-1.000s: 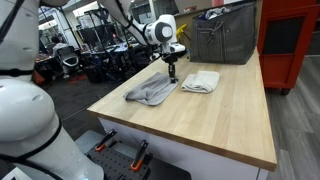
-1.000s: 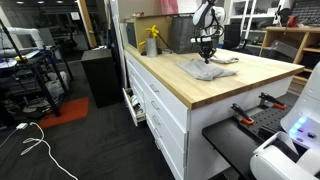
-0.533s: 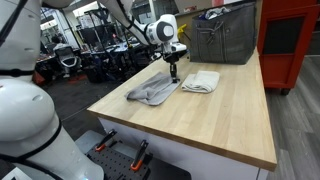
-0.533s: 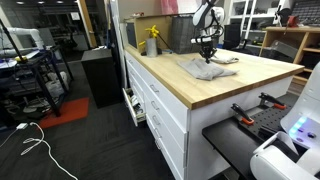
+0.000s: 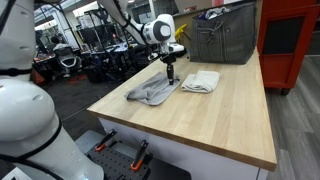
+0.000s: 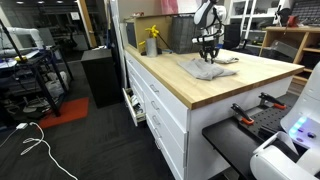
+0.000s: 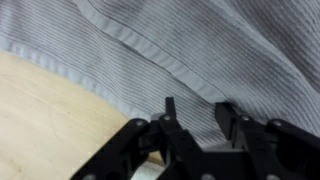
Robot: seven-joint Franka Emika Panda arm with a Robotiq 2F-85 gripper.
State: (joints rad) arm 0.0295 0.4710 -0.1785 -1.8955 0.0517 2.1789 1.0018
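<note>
The two black fingers (image 7: pixel 170 112) stood partly apart with a clear gap between them and nothing pinched in it, poised just over the grey cloth (image 7: pixel 200 40). That cloth lay rumpled on the pale wooden tabletop (image 5: pixel 210 120), near its middle, with the fingers (image 5: pixel 171 72) above its far edge in an exterior view. Its weave was fine and ribbed, with a stitched hem running slantwise across the wrist view. It looked light, limp and easy to drag, so it would likely sag and slide rather than lift flat; a raised fold or the hem seemed the surest place to pinch. Just beside it lay a cream folded towel (image 5: pixel 201 81), thicker and squared, and behind that stood a grey bin (image 5: pixel 222 40).
</note>
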